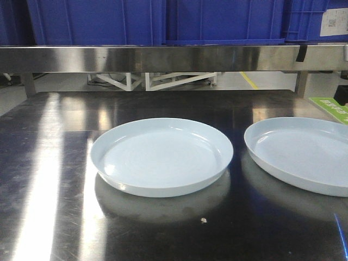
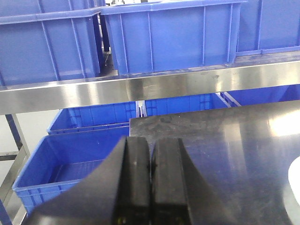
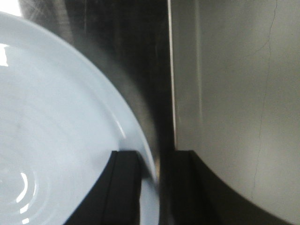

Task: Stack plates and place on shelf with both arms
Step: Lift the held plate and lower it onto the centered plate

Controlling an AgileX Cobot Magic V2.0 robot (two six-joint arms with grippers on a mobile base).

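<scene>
Two pale blue-white plates lie on the dark steel table: one in the middle (image 1: 162,155), the other at the right edge (image 1: 304,155), cut off by the frame. No gripper shows in the front view. In the right wrist view my right gripper (image 3: 157,157) straddles the rim of the right plate (image 3: 56,117), one finger inside the dish and one outside, shut on the rim. My left gripper (image 2: 150,140) is shut with nothing between its fingers, hovering over the table's left end. A white sliver of a plate (image 2: 296,185) shows at that view's right edge.
A steel shelf (image 1: 163,58) runs across the back above the table, carrying deep blue bins (image 1: 217,19). More blue bins (image 2: 61,159) stand low beyond the table's left end (image 2: 136,123). A green label (image 1: 330,107) lies at the back right.
</scene>
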